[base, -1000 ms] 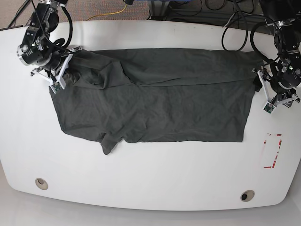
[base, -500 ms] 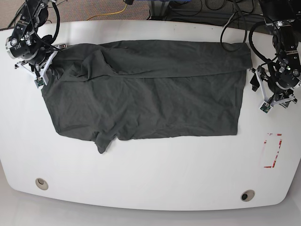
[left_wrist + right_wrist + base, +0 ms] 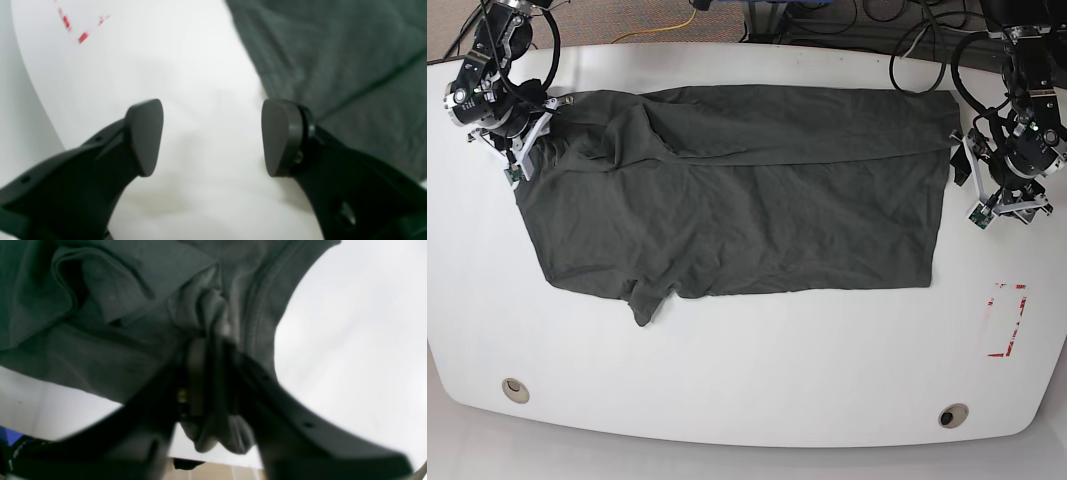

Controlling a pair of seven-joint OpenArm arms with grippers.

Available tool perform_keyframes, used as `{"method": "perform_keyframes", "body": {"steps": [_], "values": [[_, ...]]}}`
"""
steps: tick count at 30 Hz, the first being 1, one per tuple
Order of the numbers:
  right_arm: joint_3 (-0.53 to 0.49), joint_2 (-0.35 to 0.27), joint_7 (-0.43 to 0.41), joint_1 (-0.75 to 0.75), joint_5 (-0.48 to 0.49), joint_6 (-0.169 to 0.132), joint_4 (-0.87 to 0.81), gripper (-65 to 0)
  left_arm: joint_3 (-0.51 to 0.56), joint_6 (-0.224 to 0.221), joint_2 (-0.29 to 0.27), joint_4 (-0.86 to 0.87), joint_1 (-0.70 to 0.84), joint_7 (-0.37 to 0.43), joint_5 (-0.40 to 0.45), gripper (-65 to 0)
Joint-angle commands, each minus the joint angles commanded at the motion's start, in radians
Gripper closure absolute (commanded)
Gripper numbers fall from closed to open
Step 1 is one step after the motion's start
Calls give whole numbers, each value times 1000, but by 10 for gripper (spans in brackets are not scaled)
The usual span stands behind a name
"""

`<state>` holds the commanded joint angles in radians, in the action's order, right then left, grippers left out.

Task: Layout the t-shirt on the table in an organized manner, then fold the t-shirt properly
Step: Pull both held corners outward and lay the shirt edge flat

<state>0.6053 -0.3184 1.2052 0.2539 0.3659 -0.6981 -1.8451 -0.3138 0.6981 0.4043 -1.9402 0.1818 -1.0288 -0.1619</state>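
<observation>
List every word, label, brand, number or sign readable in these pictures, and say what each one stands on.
None: no readable text shows in any view.
The plain dark charcoal-grey cotton t-shirt carries no print or visible label.
The red tape rectangle mark on the large white smooth tabletop is only an outline, with no letters or numbers.
The small boards beside each black tool are too small to read.

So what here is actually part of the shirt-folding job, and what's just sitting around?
Part of the job:
- t-shirt
- table
- right claw, clamped on the shirt
- left claw, open over bare table beside the shirt

Just lying about:
- red tape mark
- two round holes
- cables behind the table
</observation>
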Motion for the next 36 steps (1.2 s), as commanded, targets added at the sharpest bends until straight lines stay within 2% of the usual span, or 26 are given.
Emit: {"method": "perform_keyframes", "body": {"steps": [3,5,10,14,17,20,21,24,26,28,33,36], "values": [[0,0,-2,0,3,0,-28,-537,0,0,-18,-21,17,0,-26,-433],[0,0,-2,0,11,0,-66,-601,0,0,-29,-32,26,0,-44,-433],[-3,14,2,0,12,0,-176,-590,2,0,-77,-46,63,0,-69,-432],[-2,29,2,-18,66,0,-180,-561,3,0,-124,-40,78,0,-49,-399],[-2,37,2,-18,100,0,-167,-506,6,0,-147,-37,81,0,-15,-388],[-3,66,2,-23,112,0,-137,-401,8,0,-190,-32,81,0,32,-388],[-3,81,0,-26,104,0,-124,-339,15,0,-201,-23,81,0,60,-388],[-3,101,-5,-28,81,0,-91,-208,37,0,-207,-3,81,3,106,-388],[-3,109,-8,-37,74,0,-49,-98,64,0,-207,21,81,31,140,-386],[-3,110,-20,-41,74,0,-8,-36,80,0,-207,48,83,60,164,-386],[-11,103,-83,-43,72,0,95,-43,89,0,-206,153,83,104,218,-386],[-25,71,-124,-40,71,0,163,-44,87,0,-204,209,80,118,236,-385]]}}
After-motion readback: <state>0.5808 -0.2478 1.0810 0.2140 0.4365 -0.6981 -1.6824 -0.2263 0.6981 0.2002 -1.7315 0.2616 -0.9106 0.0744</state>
